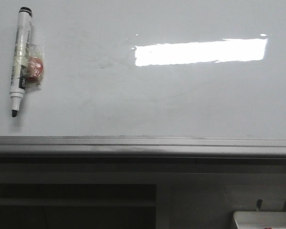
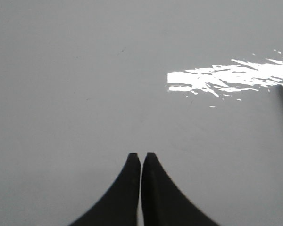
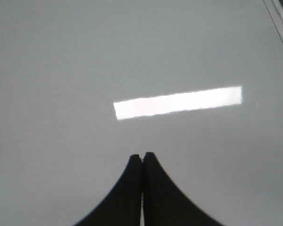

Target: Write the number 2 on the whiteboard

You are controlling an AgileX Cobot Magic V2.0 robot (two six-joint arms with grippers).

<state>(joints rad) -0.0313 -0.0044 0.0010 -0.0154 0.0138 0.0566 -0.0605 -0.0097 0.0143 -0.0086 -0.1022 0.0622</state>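
The whiteboard (image 1: 148, 95) is showing no drawn stroke; a marker (image 1: 20, 59) is lying at its ten o'clock, the grey rail (image 1: 143, 145) running along six. The left gripper (image 2: 141, 155) and right gripper (image 3: 142, 155) are both pinching closed on nothing, hovering over bare board.

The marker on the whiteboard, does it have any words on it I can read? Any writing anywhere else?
Marker: dark print on its barrel, too small and blurred to read.
Whiteboard: no words or numbers, only faint smudges.
Small clear packet beside the marker: no readable text.
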